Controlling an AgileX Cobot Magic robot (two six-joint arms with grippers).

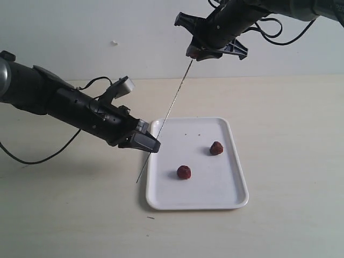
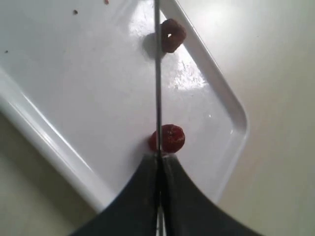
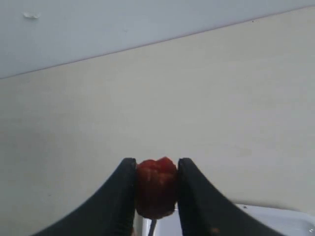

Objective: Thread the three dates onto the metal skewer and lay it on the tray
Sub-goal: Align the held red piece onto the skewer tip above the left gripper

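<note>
Pale tabletop (image 1: 290,102), white wall (image 1: 80,32) behind. Ext view: my left claw (image 1: 149,143) pinched shut on skewer (image 1: 173,102), rod slanting up to my right claw (image 1: 200,52), which is clamped part-way round held date (image 1: 193,52). Tray (image 1: 231,200) lies just beyond left claw, w/ near date (image 1: 184,172) and far date (image 1: 216,148) loose on it. Left wrist: skewer crosses in front of near date. Right wrist: held date wedged btwn both jaws, skewer end just under it.

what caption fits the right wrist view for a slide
Wrinkled dark red date pinched by right end effector over beige table
</note>
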